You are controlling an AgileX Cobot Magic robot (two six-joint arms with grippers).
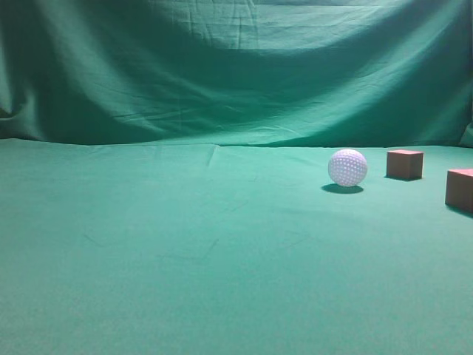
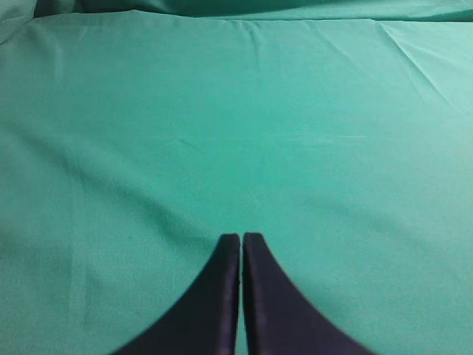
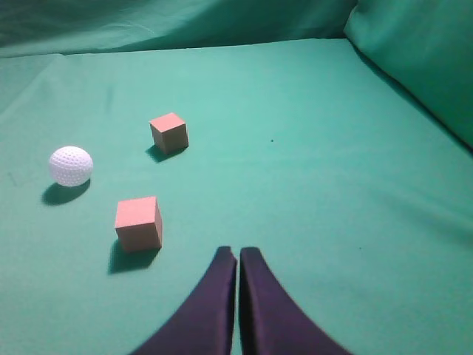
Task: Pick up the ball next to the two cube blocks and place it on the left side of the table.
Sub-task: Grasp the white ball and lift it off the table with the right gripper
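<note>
— The ball [image 1: 347, 167], where do we find it in the exterior view?

— We see the white dimpled golf ball resting on the green cloth of the table [image 1: 185, 259], right of the middle, with its shadow under it. Just to its right stands one reddish-brown cube [image 1: 405, 163], apart from the ball. A second cube [image 1: 460, 189] sits nearer the camera at the right edge, partly cut off. Behind them hangs the creased green backdrop [image 1: 236, 66]. We see no arm in this view.

— And from the left wrist?

— We see only green cloth [image 2: 236, 133] and the left gripper [image 2: 242, 238], its two dark fingers pressed together with the barest slit between them, holding nothing.

— The right wrist?

— Here we see the right gripper [image 3: 238, 251], fingers likewise closed against each other and empty, above bare cloth [image 3: 332, 185]. Ahead and to its left lies the near cube [image 3: 138, 222]; the far cube [image 3: 169, 132] stands beyond it. The golf ball [image 3: 71, 165] lies left of both, touching neither, well apart from the fingertips.
</note>
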